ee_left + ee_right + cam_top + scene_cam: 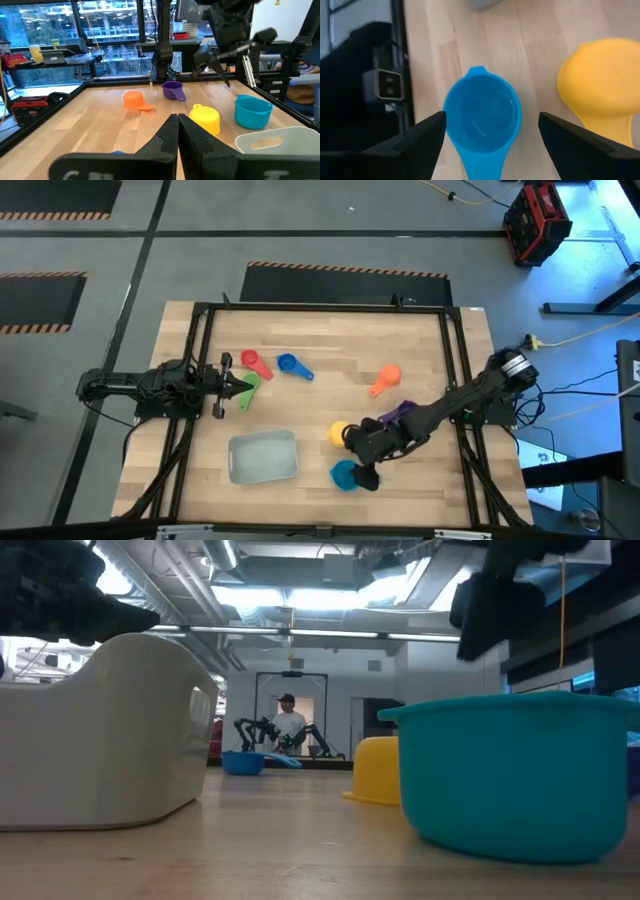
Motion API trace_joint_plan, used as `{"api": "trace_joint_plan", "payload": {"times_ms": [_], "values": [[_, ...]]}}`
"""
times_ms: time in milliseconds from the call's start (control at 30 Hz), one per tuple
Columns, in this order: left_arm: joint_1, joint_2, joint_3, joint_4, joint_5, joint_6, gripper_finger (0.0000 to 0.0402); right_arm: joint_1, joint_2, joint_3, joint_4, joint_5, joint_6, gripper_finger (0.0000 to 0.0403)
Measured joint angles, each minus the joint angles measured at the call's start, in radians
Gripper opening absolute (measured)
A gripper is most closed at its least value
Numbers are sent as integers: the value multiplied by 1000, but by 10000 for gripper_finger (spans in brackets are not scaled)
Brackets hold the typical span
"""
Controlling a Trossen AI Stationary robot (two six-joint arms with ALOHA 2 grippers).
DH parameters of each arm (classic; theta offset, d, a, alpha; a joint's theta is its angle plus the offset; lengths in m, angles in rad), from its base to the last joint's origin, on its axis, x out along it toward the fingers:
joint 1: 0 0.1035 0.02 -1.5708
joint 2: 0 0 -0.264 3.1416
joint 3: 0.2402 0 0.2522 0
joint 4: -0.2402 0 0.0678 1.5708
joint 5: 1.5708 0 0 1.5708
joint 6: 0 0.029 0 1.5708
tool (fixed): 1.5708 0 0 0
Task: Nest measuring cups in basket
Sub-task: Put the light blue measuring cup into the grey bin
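Nearest, the teal cup (pixel 344 474) stands upright on the surface (pixel 320 345), right of the empty basket (pixel 263 456). The right hand (pixel 366 476) hovers over it, fingers spread either side, apparently lining up a grasp. The yellow cup (pixel 338 432) lies overturned just beyond. Farther left, the left hand (pixel 236 386) waits, clenched.

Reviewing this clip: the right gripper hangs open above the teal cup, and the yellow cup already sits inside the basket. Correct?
Not quite. The yellow cup sits upside down on the table, right of the basket, as the high view shows. The right gripper does hang open above the teal cup.
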Motion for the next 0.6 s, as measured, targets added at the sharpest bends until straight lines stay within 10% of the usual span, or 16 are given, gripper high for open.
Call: {"api": "trace_joint_plan", "payload": {"times_ms": [600], "values": [[0,0,0,0,0,0,0,-1,137,0,-9,45,-7,322]]}}
